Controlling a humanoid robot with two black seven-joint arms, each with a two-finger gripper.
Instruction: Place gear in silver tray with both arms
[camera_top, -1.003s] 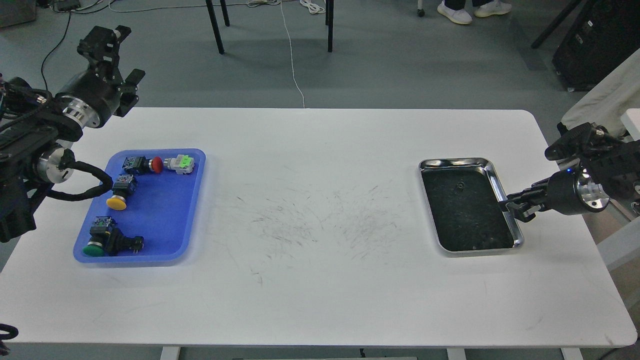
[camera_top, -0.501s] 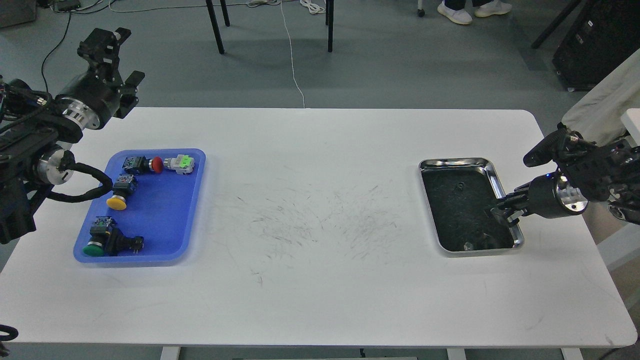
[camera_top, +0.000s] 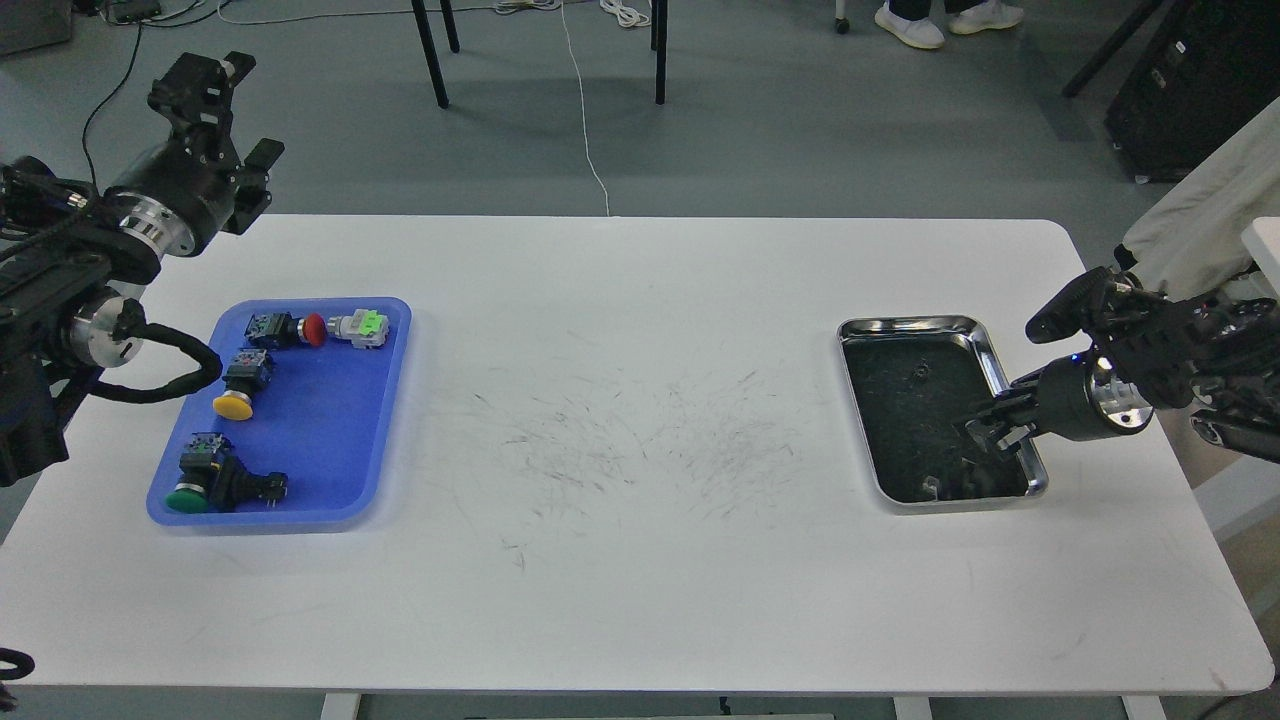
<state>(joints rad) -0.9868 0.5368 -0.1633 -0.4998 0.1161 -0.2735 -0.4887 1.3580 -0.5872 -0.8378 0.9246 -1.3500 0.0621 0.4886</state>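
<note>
Right hand (camera_top: 985, 428) over silver tray (camera_top: 1000, 372)

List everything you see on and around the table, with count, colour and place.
Table: one, white, scuffed in the middle.
Blue tray: one, left side.
Push buttons: four in the blue tray; red, yellow, green, light green.
Silver tray: one, shiny, right side.
Small reflection: one, silver tray's near end.
Shoes: white, floor beyond.
Left hand: black, raised past the table's far left corner.
Right hand: black, over the silver tray.
</note>
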